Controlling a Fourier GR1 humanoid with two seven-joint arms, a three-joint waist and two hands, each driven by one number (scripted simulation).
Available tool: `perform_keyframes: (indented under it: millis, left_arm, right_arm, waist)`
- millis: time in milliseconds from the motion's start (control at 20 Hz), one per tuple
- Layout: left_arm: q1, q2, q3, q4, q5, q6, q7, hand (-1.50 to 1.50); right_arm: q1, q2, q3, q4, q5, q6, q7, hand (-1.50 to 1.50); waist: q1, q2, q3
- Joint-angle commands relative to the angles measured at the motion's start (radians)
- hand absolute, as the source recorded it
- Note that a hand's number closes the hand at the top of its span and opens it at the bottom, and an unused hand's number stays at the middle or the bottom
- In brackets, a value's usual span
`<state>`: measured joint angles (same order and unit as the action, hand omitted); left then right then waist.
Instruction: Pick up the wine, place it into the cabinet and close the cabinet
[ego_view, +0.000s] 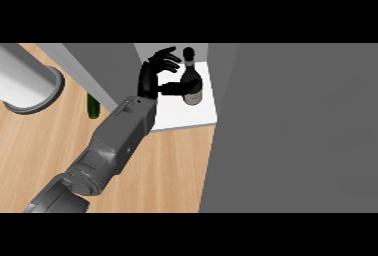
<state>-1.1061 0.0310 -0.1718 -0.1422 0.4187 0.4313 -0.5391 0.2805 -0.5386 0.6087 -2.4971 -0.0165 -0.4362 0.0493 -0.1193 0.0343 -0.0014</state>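
Head view: one grey forearm (118, 145) comes in from the lower left and runs up to the open cabinet (184, 112). By the rig's rule it enters on the view's left, so it reads as the left arm. Its black robot hand (151, 75) is inside the cabinet opening, over the white shelf (177, 117). The fingers (166, 57) are spread and nearly straight, pointing up and to the right, so the hand is wide. The thumb (171, 90) sticks out to the right and reaches the wine (192, 82).

The wine is a dark bottle on the white shelf, just right of the hand. Its neck points up and its base is on the shelf. The thumb reaches across the front of its body; the fingers are beside the neck, and I cannot tell if they touch it.

A grey door (295, 130) fills the right side, its edge next to the shelf. On the wooden desk (44, 145), near the cabinet's left wall, lies a green thing (93, 107), partly hidden by that wall. A grey cylinder (26, 82) is at the desk's far left edge.

The right hand does not show.
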Motion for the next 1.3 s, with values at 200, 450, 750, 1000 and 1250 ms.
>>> perform_keyframes:
  millis: [200, 450, 750, 1000, 1250]
  left_arm:
    - [-0.072, 0.031, -0.001, 0.064, -0.025, 0.065, 0.013, -1.5]
    - [-0.083, 0.067, 0.022, 0.065, -0.009, 0.044, 0.0, -1.5]
    - [-0.091, 0.05, 0.069, 0.019, 0.035, -0.102, -0.047, -1.5]
    - [-0.117, 0.004, 0.105, -0.018, 0.067, -0.176, -0.09, 1.5]
    - [-0.108, 0.0, 0.115, -0.025, 0.07, -0.284, -0.109, -1.5]
  right_arm:
    - [0.03, -0.009, 0.018, -0.095, -0.055, 0.032, 0.01, -1.5]
    - [0.056, -0.019, 0.031, -0.142, -0.042, 0.032, 0.024, -1.5]
    - [0.058, -0.004, 0.011, -0.124, -0.055, 0.038, -0.011, -1.5]
    - [0.084, -0.012, 0.046, -0.15, -0.027, 0.032, 0.015, -1.5]
    - [0.108, -0.046, -0.02, -0.172, -0.064, 0.039, 0.027, -1.5]
  waist:
    - [-0.011, 0.006, 0.0]
    - [-0.021, 0.005, -0.002]
    - [-0.007, 0.004, -0.002]
    - [0.004, -0.008, -0.003]
    - [0.037, -0.015, 0.0]
